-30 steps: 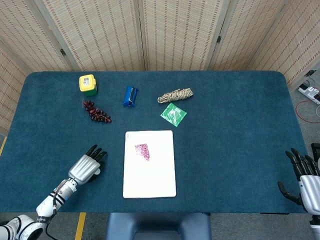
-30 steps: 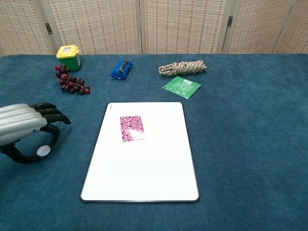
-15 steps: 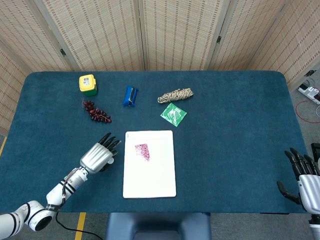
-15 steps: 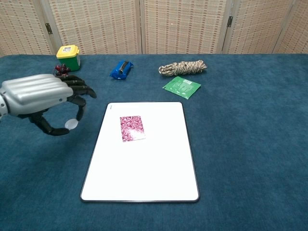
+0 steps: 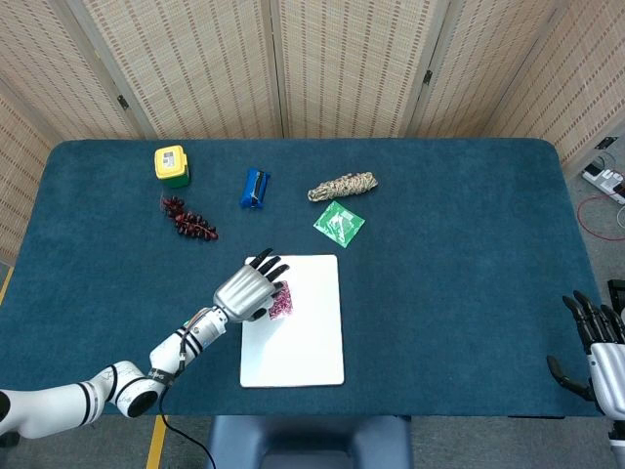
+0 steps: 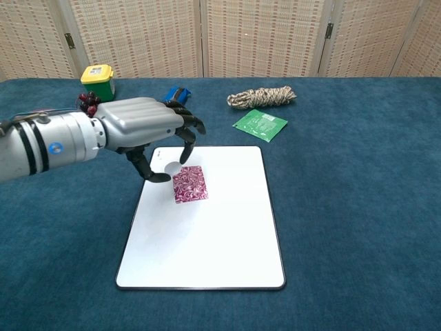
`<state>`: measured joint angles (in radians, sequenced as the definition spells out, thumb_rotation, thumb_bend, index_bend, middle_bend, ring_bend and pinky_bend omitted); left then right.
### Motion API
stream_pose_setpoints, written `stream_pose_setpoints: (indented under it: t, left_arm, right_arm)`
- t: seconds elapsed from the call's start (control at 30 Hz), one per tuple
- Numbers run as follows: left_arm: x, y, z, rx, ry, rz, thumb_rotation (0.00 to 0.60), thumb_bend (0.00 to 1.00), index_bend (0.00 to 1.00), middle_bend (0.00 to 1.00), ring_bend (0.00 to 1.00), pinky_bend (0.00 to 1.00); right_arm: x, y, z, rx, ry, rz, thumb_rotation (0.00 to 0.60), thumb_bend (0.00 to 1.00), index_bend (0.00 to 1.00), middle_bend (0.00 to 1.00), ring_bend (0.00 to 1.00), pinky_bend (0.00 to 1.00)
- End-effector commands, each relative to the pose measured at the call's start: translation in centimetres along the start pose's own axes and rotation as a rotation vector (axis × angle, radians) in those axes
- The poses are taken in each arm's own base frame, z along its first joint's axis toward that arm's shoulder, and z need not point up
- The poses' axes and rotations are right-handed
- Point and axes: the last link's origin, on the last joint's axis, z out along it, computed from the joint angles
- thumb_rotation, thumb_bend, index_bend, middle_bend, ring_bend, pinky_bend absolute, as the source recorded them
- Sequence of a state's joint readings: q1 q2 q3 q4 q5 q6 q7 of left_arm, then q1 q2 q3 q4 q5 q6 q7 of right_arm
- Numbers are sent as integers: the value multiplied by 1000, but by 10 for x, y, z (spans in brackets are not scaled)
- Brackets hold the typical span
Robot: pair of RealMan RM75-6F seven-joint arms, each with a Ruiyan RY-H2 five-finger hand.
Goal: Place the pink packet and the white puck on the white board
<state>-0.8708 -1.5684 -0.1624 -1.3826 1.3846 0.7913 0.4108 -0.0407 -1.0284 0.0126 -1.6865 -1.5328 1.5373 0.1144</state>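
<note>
The white board (image 5: 298,342) (image 6: 207,241) lies near the table's front, with the pink packet (image 5: 283,302) (image 6: 189,185) flat on its upper left part. My left hand (image 5: 249,288) (image 6: 148,127) hovers over the board's top left corner. It pinches the small white puck (image 6: 172,167) between thumb and a finger, just left of the packet and above the board. The head view hides the puck under the hand. My right hand (image 5: 598,354) sits at the table's front right corner, fingers apart and holding nothing.
Along the back lie a yellow container (image 5: 171,164) (image 6: 98,78), dark grapes (image 5: 188,220), a blue packet (image 5: 255,188), a rope bundle (image 5: 344,186) (image 6: 262,96) and a green packet (image 5: 339,223) (image 6: 260,124). Folding screens stand behind the table.
My left hand has carried the white puck from the table's left side rightward to above the board's top left corner. The right hand has barely moved.
</note>
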Motion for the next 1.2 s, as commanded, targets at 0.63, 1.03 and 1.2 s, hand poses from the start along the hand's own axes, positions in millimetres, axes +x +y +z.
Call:
stream_pose_setpoints:
  t: [0.63,1.03,1.2]
  left_arm:
    - [-4,8,35,51,-67,-7,600,355,431,172,117,0]
    - [7,-8,19,129,-13,-92,600,333,215,172,103,0]
    - [9,-38,-7,234,23,-143,600,333,224,172,103,0]
  right_arm:
    - [0,7,-4,-25,4,7,600,365,33,64,97,42]
    - [2,8,-6,-24,12,8,600,364,33,64,97,42]
    - [2,8,-6,-18,10,9,600,365,33,64,97,42]
